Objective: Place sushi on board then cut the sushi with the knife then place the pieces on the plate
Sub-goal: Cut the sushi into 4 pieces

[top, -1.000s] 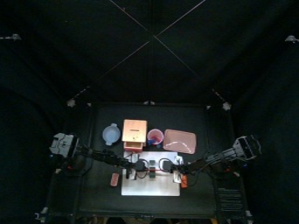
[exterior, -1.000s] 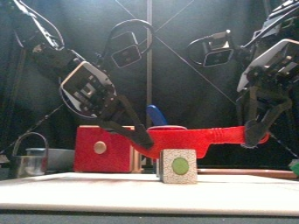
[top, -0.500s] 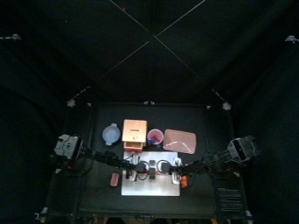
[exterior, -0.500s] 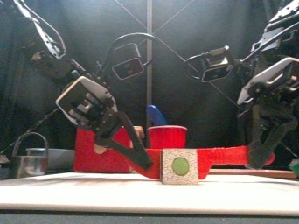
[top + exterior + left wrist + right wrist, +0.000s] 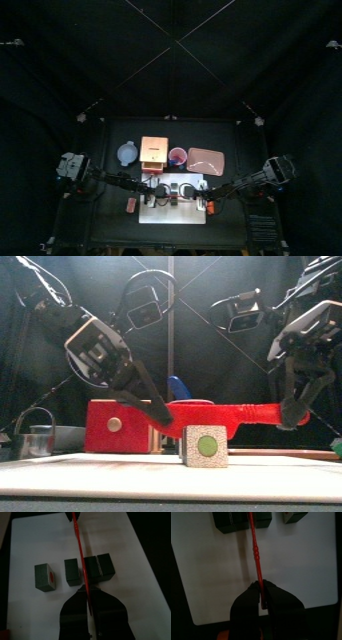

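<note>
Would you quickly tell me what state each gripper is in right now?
Left gripper: shut on the long red plastic toy knife.
Right gripper: shut on that knife's handle.

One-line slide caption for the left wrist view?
Left gripper, shut on the red knife, holds it across the sushi blocks on the white cutting board.

No legible text, number, brand or sign in any view. Nearest thing to a mark is a plain green oval on the white end face of the toy sushi piece (image 5: 203, 445), which stands on the white cutting board (image 5: 80, 462). The oval carries no lettering.
</note>
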Action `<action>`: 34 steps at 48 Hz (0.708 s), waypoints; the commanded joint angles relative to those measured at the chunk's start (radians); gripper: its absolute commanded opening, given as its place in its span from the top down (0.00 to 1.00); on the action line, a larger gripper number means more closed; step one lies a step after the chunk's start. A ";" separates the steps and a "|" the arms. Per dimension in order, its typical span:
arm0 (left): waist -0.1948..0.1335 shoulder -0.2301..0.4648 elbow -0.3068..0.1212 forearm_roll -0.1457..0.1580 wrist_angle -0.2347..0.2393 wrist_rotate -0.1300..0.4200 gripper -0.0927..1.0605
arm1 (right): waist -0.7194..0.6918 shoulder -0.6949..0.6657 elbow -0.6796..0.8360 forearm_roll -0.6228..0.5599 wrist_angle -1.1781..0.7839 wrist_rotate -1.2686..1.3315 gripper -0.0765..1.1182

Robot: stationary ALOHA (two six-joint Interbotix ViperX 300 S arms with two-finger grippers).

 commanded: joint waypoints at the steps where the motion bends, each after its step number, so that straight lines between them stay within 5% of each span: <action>1: -0.025 -0.051 -0.017 0.006 -0.009 0.000 0.66 | 0.002 -0.044 -0.035 -0.011 0.014 0.005 0.67; 16: -0.097 -0.034 -0.017 0.006 -0.011 0.002 0.66 | 0.066 -0.023 -0.071 -0.006 0.023 0.014 0.67; 34: -0.094 0.023 -0.041 0.006 -0.012 0.003 0.66 | 0.064 0.012 -0.084 -0.020 0.048 0.005 0.67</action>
